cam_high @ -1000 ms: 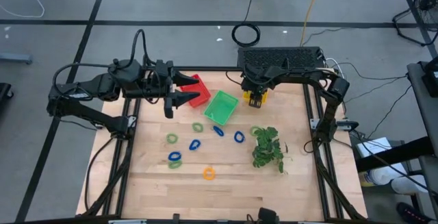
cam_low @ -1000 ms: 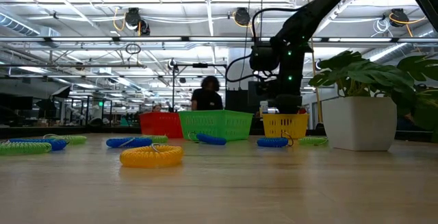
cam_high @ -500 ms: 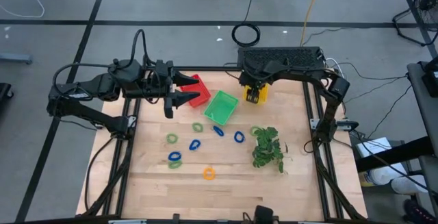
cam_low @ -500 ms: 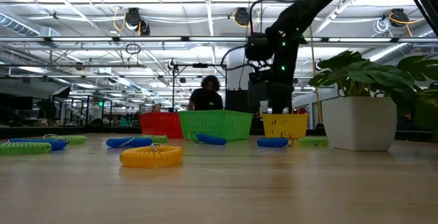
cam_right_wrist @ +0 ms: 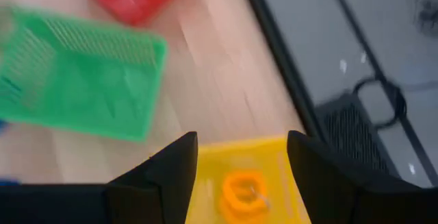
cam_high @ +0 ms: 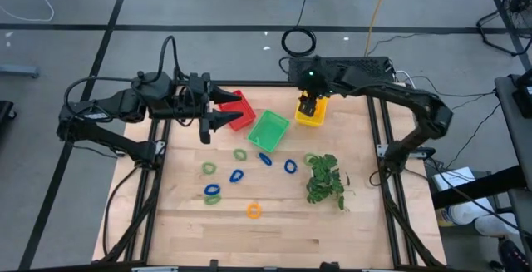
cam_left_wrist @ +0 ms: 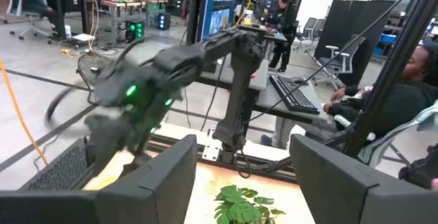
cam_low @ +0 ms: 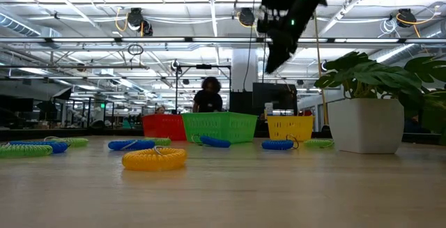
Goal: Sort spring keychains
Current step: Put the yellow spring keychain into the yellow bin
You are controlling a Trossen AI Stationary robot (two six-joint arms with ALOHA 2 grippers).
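Right end effector (cam_high: 309,104) is seen raised above the yellow basket (cam_high: 311,114), fingers spread and empty, with one orange keychain (cam_right_wrist: 244,190) already lying in that basket; the next pick is best made by dropping straight onto a single loop so neighbours are not dragged along, then releasing low over the matching basket. Remaining spring keychains (cam_high: 238,175) are scattered on the tabletop (cam_high: 283,230) on the near side of the green basket (cam_high: 268,130). Left end effector (cam_high: 220,110) is held level high above the table, fingers wide apart, nothing held.
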